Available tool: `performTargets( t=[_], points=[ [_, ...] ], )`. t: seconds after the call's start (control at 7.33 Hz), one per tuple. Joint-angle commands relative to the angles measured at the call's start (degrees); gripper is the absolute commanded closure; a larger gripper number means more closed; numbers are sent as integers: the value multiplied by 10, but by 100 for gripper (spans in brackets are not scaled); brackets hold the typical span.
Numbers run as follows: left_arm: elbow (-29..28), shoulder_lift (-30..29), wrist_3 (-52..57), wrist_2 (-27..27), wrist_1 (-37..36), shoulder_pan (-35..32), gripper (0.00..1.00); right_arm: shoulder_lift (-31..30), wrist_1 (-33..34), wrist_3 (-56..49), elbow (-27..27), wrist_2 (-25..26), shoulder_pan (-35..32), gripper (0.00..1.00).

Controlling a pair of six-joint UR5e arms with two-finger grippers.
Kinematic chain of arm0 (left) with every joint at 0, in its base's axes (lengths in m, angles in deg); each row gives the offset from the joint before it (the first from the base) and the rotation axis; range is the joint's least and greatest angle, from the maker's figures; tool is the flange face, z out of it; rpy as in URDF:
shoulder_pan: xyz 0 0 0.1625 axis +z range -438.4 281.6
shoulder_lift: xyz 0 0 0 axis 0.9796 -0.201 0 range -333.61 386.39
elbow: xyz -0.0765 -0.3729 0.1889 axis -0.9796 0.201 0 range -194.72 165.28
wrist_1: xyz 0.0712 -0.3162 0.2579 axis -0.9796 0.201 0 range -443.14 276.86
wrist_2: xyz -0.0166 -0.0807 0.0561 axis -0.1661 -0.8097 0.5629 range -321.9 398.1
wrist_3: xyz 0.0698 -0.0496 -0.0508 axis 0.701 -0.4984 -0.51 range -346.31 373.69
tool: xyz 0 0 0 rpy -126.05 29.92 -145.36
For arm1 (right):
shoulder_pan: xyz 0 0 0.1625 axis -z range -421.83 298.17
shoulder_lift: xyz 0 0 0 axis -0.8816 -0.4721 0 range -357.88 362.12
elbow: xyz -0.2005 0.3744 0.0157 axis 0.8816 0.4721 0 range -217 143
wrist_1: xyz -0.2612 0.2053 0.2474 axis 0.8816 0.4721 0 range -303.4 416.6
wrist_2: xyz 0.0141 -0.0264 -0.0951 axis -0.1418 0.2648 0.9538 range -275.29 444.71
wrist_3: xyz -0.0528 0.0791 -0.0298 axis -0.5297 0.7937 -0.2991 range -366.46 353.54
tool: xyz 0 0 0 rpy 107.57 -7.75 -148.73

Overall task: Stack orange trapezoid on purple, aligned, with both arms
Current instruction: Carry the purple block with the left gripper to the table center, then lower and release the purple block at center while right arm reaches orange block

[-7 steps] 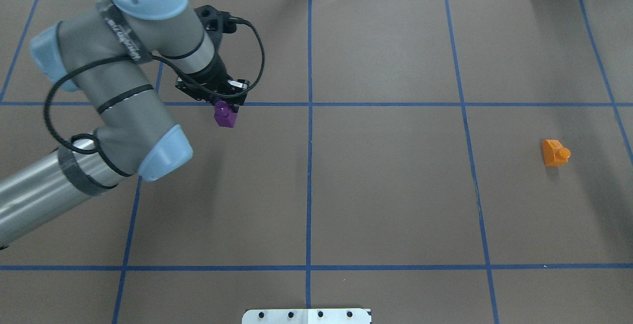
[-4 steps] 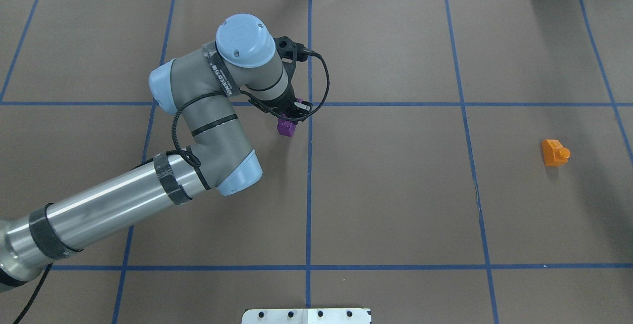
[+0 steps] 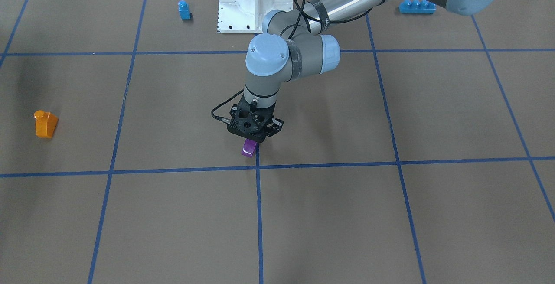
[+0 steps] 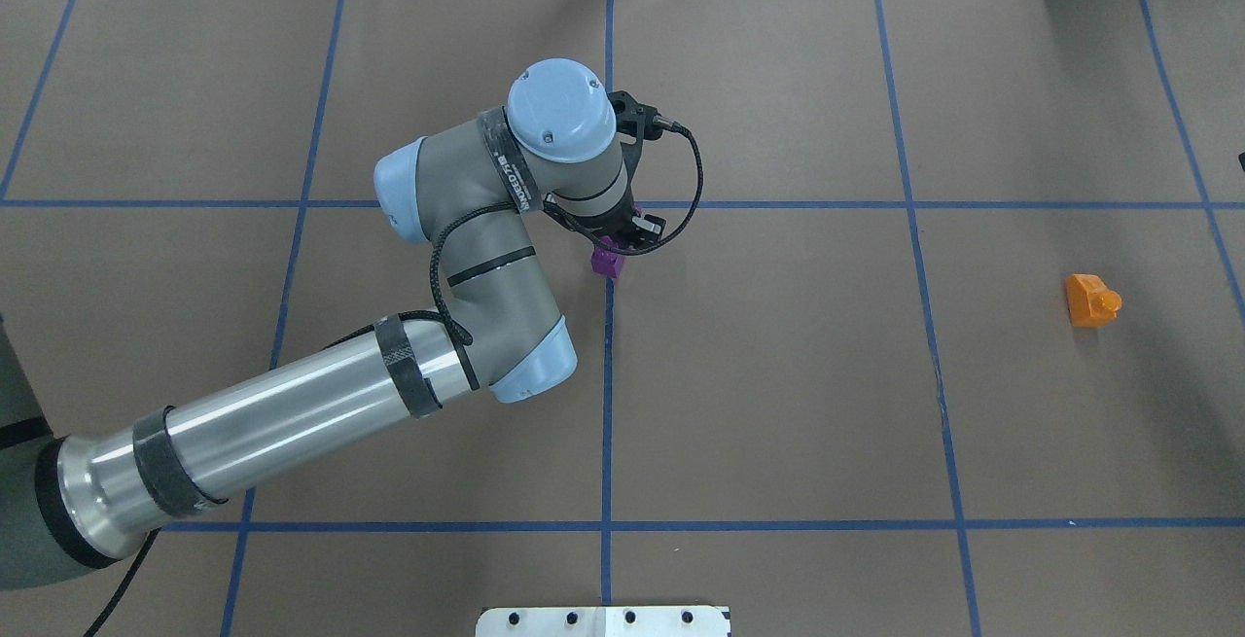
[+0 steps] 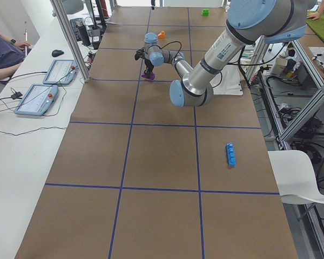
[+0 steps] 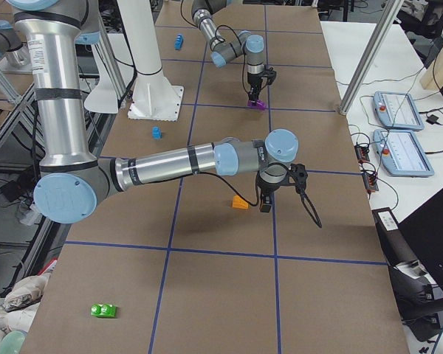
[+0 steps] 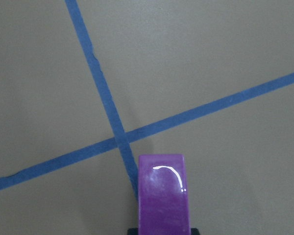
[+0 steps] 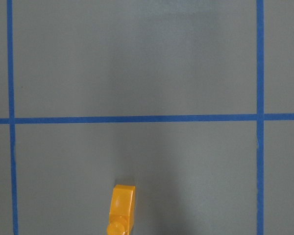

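My left gripper (image 3: 253,138) is shut on the purple brick (image 3: 248,148) and holds it low over the table, next to the crossing of two blue tape lines near the table's middle. The brick also shows in the overhead view (image 4: 608,260) and in the left wrist view (image 7: 164,193). The orange trapezoid (image 4: 1091,300) lies alone on its side on the right part of the table, stud pointing right. My right gripper (image 6: 264,206) hangs just beside the orange trapezoid (image 6: 241,203); I cannot tell whether it is open. The right wrist view shows the orange trapezoid (image 8: 121,208) at its bottom edge.
A blue one-stud brick (image 3: 184,9) and a long blue brick (image 3: 417,6) lie near the white robot base (image 3: 251,2). A green brick (image 6: 103,310) lies at the table's far right end. Blue tape lines (image 4: 607,374) form a grid.
My left arm has swung to the right with the purple brick, from the left square to the centre line. The orange trapezoid has not moved.
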Motion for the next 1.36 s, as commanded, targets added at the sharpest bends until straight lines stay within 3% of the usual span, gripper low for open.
performTargets(
  t=[0.0,0.41,0.55,0.82,0.95,1.09,1.23],
  points=[
    [-5,-1,22,14,-2,6,100,5,0,6,-2,0,1,0],
    [-6,-2,103,24,-8,3,35,8,0,6,-5,-1,1,0],
    [-5,-2,88,24,-4,4,0,8,-1,5,-4,0,1,0],
    [-1,-4,70,19,-4,-11,0,12,-19,20,-5,2,15,0],
    [1,-4,67,13,-6,-18,0,8,-102,98,-5,23,49,0],
    [6,-4,52,10,-9,-24,0,-5,-222,217,-8,106,116,0],
    [17,-3,46,-12,-10,-39,0,-33,-293,284,-8,140,171,0]
  ],
)
